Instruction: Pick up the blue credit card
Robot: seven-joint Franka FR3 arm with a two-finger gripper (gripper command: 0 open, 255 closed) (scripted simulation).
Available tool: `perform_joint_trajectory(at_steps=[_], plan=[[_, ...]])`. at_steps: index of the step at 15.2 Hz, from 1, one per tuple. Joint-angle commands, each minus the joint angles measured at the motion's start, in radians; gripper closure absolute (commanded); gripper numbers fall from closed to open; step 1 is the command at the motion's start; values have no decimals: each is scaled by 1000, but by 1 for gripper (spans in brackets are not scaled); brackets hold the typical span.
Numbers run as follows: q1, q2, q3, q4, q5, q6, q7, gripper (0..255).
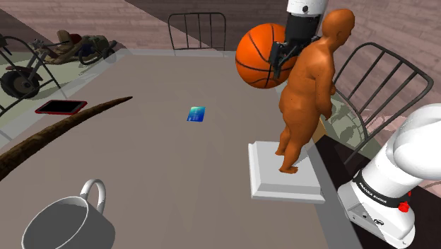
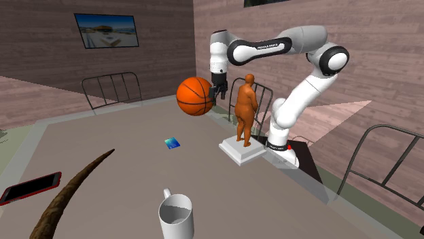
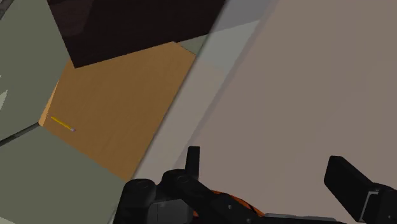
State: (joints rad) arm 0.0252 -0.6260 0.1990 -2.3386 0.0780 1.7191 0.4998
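Grey counter (image 1: pixel 155 177), broad. Orange figure (image 1: pixel 307 92) stands on a white plinth (image 1: pixel 283 177). Basketball (image 1: pixel 251 53) just beside the end effector (image 1: pixel 278 67), which is released, grasping nothing (raised near the figure's shoulders). 1 blue card (image 1: pixel 196 114) lies flat mid-counter, well apart.

We see the mug (image 1: pixel 67 225) cut off by the shoulder view's lower edge. The dark horn (image 1: pixel 63 126) and the motorcycle (image 1: pixel 20 83) run off its left edge. The orange figure (image 1: pixel 307 92) covers part of the basketball (image 1: pixel 256 56) behind it. The arm (image 1: pixel 305 8) leaves the top edge. The blue card (image 1: pixel 196 114) is too small for us to read any print.
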Motion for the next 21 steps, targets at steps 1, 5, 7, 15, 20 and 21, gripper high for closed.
perform_joint_trajectory(at_steps=[1,5,7,15,20,21], plan=[[-2,55,52,28,13,38,85,0],[-15,172,144,88,11,111,242,0],[-24,239,189,128,-3,143,324,0],[-48,559,339,357,-161,215,679,0],[-1,795,369,563,-320,194,898,0],[16,843,367,611,-351,183,937,0]])
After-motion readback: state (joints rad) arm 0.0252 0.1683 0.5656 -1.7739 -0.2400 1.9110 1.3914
